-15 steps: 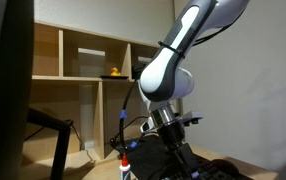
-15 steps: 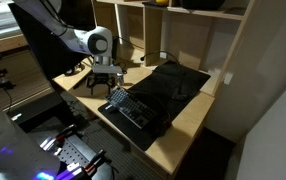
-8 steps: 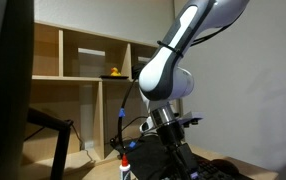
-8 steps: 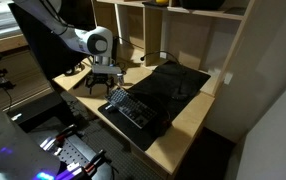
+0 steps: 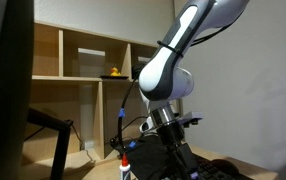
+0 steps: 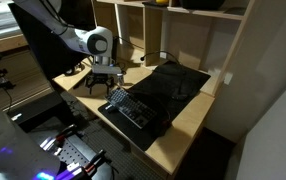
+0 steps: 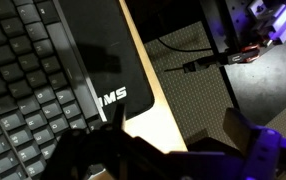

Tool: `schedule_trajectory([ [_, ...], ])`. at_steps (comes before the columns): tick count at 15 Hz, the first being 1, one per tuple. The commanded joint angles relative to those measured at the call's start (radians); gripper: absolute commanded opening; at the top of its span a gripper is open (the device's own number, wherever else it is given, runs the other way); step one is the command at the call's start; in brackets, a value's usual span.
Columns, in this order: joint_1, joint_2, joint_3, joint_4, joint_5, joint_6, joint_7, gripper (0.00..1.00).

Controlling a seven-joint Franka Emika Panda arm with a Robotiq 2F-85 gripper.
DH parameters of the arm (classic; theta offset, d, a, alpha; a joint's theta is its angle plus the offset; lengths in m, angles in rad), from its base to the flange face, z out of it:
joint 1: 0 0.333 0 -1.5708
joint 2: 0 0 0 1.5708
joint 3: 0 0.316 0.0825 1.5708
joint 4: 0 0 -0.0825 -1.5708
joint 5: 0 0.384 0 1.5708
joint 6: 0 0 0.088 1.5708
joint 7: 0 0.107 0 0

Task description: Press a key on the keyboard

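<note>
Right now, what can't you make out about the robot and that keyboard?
- Contact: in an exterior view the fingers are tiny and dark by the keyboard; touching or not is unclear.
- Open or shut: in the wrist view the fingers are a dark blur at the bottom edge.
- Key letters: too dim and small in the wrist view.
- In an exterior view the arm ends in dark clutter at the bottom edge, hiding the fingers.

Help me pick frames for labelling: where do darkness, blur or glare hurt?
Wrist view: keyboard keys crisp, gripper dark and blurred at the bottom, violet glare top right. In an exterior view the shelf is lit, the left foreground a black blur. In an exterior view violet light flares bottom left.
</note>
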Motion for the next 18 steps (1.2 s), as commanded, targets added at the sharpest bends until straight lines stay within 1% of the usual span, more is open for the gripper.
schedule_trajectory([
  [1,-0.011,0.001,0.011,0.002,-0.002,-0.002,0.002,1.00],
  [3,-0.011,0.001,0.011,0.002,-0.002,-0.002,0.002,1.00],
  [4,-0.011,0.066,0.002,0.011,-0.025,0.029,0.035,1.00],
  [5,-0.018,0.117,-0.004,0.013,-0.022,0.056,0.043,1.00],
  [6,-0.021,0.144,-0.009,0.010,-0.031,0.087,0.065,1.00],
  [9,-0.049,0.224,-0.012,0.026,-0.005,0.145,0.093,1.00],
  [10,-0.045,0.173,0.006,0.002,-0.021,0.117,0.082,1.00],
  [13,-0.065,0.228,0.005,0.018,-0.023,0.138,0.091,1.00],
  [15,-0.062,0.193,0.010,-0.002,-0.029,0.146,0.095,1.00],
  [18,-0.060,0.090,0.031,-0.049,-0.018,0.130,0.077,1.00],
])
